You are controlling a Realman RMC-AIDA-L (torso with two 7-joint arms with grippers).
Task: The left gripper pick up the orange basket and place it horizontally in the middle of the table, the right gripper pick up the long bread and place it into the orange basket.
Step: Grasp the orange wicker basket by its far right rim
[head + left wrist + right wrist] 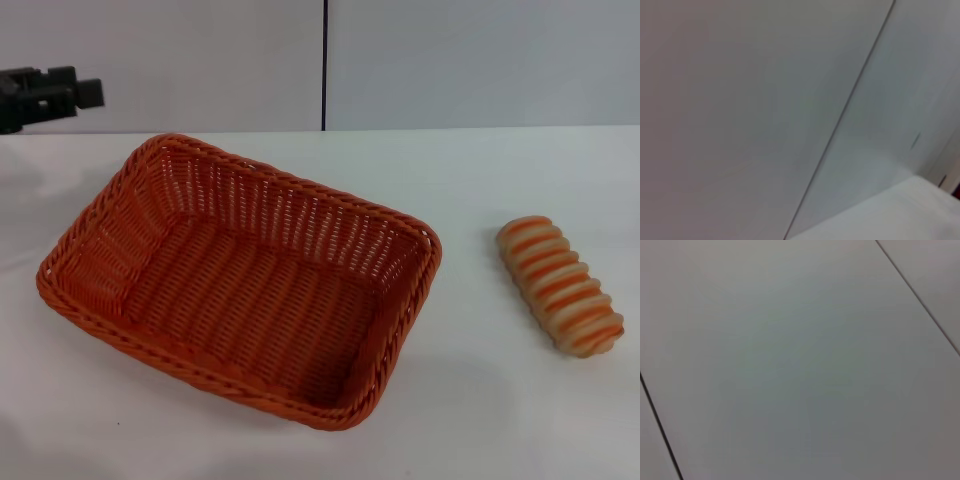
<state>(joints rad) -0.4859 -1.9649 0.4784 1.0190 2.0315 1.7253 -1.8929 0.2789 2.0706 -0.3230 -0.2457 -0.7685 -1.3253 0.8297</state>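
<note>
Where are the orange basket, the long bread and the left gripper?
orange basket [250,290]: head view, on its woven floor.
long bread [562,286]: head view, on a middle stripe.
left gripper [45,95]: head view, on the black body at the far left edge.

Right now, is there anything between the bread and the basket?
No. In the head view, only bare white table lies between the orange basket and the long bread; they sit apart, not touching.

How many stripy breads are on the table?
1. The small tan long bread with orange and cream stripes lies on the white table, apart from the big orange woven basket, toward the robot's right. The basket is empty; nothing hides another loaf.
</note>
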